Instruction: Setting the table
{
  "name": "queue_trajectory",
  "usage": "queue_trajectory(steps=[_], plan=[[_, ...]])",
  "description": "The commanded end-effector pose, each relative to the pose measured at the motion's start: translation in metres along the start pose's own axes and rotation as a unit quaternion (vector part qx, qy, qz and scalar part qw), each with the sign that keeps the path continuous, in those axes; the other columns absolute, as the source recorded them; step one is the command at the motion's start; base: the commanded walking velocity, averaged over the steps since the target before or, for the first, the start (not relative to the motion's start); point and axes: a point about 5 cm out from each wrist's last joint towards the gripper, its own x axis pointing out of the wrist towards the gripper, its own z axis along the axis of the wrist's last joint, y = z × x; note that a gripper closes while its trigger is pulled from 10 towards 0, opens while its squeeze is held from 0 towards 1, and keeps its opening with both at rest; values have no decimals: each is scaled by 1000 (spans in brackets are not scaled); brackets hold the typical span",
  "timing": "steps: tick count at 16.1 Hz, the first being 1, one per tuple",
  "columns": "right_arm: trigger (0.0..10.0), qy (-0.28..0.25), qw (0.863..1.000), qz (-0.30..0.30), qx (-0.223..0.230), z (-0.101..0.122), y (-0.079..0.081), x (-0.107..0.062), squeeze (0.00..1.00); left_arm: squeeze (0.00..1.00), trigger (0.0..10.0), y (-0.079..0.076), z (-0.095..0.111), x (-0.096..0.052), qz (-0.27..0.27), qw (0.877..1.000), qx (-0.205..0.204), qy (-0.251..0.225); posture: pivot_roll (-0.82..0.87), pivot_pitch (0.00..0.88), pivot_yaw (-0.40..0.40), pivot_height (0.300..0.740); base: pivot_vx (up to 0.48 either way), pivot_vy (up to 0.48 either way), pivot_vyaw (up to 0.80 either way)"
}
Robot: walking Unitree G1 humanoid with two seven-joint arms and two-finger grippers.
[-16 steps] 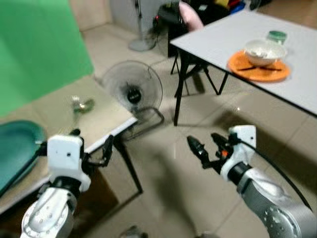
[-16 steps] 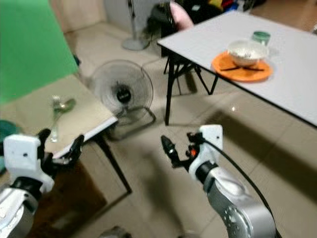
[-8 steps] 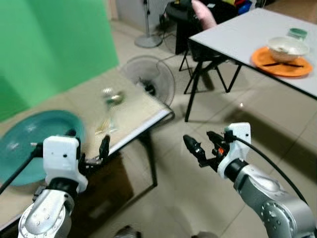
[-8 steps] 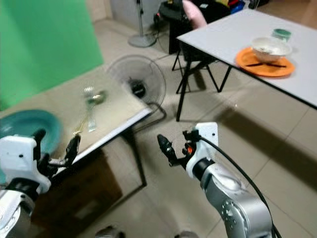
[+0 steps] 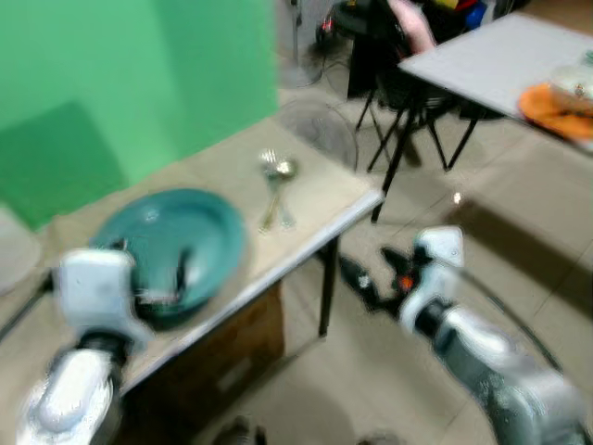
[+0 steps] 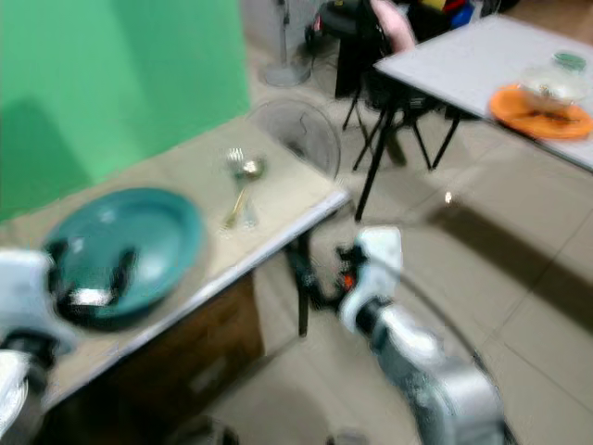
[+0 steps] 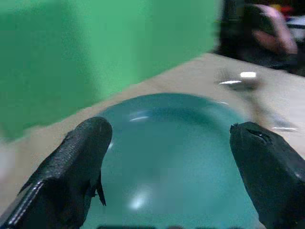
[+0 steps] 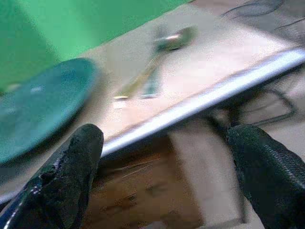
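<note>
A teal plate [image 5: 176,236] lies on a low beige table [image 5: 320,199], with a spoon and fork [image 5: 276,184] crossed beyond it near the table's far corner. My left gripper [image 5: 156,278] hovers open just over the plate's near rim; the left wrist view has the plate [image 7: 181,162] between its spread fingers [image 7: 76,157]. My right gripper [image 5: 372,274] is open off the table's edge, over the floor, holding nothing. In the right wrist view the cutlery [image 8: 155,62] and plate [image 8: 38,105] lie past the table edge. The picture is blurred.
A green screen [image 5: 111,83] stands behind the low table. A floor fan [image 6: 301,130] sits past its far corner. A white table [image 6: 454,56] at the back right carries an orange plate with a bowl [image 6: 542,102]. A brown box [image 6: 185,371] sits under the low table.
The camera has swung left: the low table with the teal plate now sits centre-left and the white table has slid to the right edge. Both grippers stay open and empty.
</note>
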Motion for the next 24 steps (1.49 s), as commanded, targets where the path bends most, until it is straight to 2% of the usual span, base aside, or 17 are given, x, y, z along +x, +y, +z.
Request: queue_trajectory(steps=[1, 3, 4, 5, 6, 7, 9, 10, 11, 12, 13, 16, 18, 19, 20, 22, 24], plan=[[10000, -4, 1000, 3, -8, 4, -2, -1, 0, 816, 10000, 4, -1, -1, 14, 1000, -13, 6, -13, 64, 37, 740, 0, 0, 0], [10000, -5, 1000, 8, -11, 6, -2, 1, 0, 847, 10000, 15, -5, -1, 38, 999, -22, 19, -11, 63, 36, 740, 0, 0, 0], [10000, -6, 1000, 10, -13, 8, -3, 3, 0, 1000, 10000, 21, -7, -2, 43, 998, -35, 22, -12, 62, 35, 740, 0, 0, 0], [10000, -8, 1000, 15, -17, 10, -2, 4, 0, 1000, 10000, 31, -12, -1, 58, 996, -63, 35, -14, 63, 35, 740, 0, 0, 0], [10000, -8, 1000, 16, -18, 10, -2, 5, 0, 1000, 10000, 34, -14, -1, 61, 995, -67, 40, -14, 63, 34, 740, 0, 0, 0], [10000, -8, 999, 26, -24, 11, -1, 6, 0, 1000, 10000, 37, -17, 2, 53, 992, -102, 44, -13, 63, 33, 740, 0, 0, 0], [10000, -5, 997, 59, -46, 14, 3, 8, 0, 1000, 10000, 42, -26, 8, 42, 987, -141, 70, -9, 68, 30, 740, 0, 0, 0], [10000, -1, 993, 95, -67, 18, 5, 9, 0, 180, 10000, 48, -39, 13, 31, 978, -178, 102, -10, 69, 31, 740, 0, 0, 0], [10000, 0, 992, 103, -69, 19, 6, 9, 0, 0, 10000, 49, -41, 14, 26, 976, -189, 106, -12, 73, 32, 740, 0, 0, 0], [10000, 1, 991, 115, -69, 21, 6, 9, 0, 0, 10000, 49, -42, 17, 11, 969, -222, 105, -12, 75, 29, 740, 0, 0, 0], [10000, 4, 989, 129, -71, 23, 7, 8, 0, 0, 10000, 49, -44, 22, -5, 957, -269, 112, -14, 77, 32, 740, 0, 0, 0], [10000, 5, 988, 138, -72, 23, 8, 7, 0, 0, 10000, 51, -53, 27, 6, 948, -280, 154, -18, 83, 36, 740, 0, 0, 0], [10000, 5, 987, 144, -69, 23, 8, 6, 0, 0, 10000, 48, -50, 31, -9, 941, -304, 147, -15, 85, 35, 740, 0, 0, 0], [10000, 11, 985, 159, -74, 21, 10, 5, 0, 0, 10000, 40, -49, 36, -40, 919, -363, 150, -16, 88, 38, 740, 0, 0, 0], [10000, 17, 981, 176, -82, 20, 12, 4, 0, 0, 10000, 37, -50, 40, -52, 901, -400, 160, -19, 88, 40, 740, 0, 0, 0], [10000, 21, 978, 191, -86, 19, 13, 2, 0, 0, 9686, 37, -50, 41, -52, 896, -411, 163, -21, 89, 40, 740, 0, 0, 0], [10000, 26, 972, 217, -88, 19, 16, -3, 0, 0, 0, 38, -46, 45, -56, 888, -431, 149, -23, 91, 45, 740, 0, 0, 0]])
